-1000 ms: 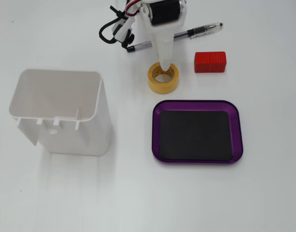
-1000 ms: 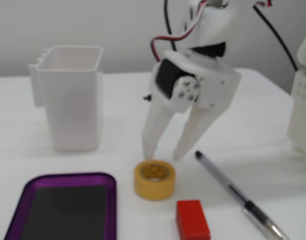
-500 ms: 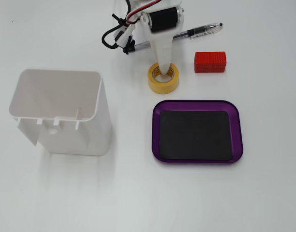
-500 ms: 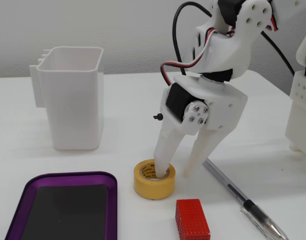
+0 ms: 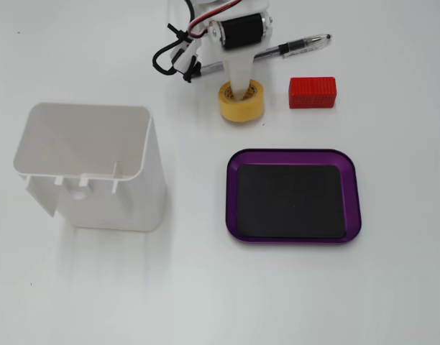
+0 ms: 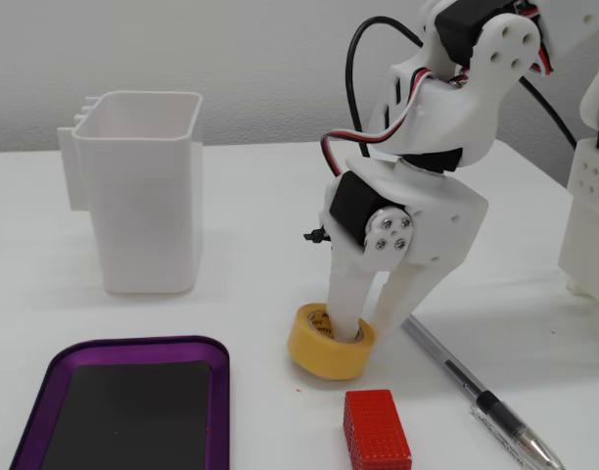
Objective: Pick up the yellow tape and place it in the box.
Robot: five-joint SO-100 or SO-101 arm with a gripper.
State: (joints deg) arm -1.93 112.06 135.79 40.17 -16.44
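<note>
The yellow tape [image 5: 241,111] lies flat on the white table, just beyond the box in a fixed view, and it shows at the centre of the other fixed view [image 6: 322,354]. My gripper [image 5: 242,90] comes down on it from above. One finger [image 6: 345,308] is inside the core hole and the other [image 6: 397,304] is outside the roll, so the jaws are closed on its wall [image 6: 366,328]. The tape still seems to rest on the table. The box, a shallow purple tray [image 5: 292,154] with a black base, is empty; its rim [image 6: 133,345] also shows.
A red block [image 5: 312,93] lies right of the tape, in front of it in the other fixed view [image 6: 376,428]. A pen [image 5: 299,46] lies under the arm [image 6: 466,387]. A tall white container [image 5: 98,172] stands at the left [image 6: 143,196].
</note>
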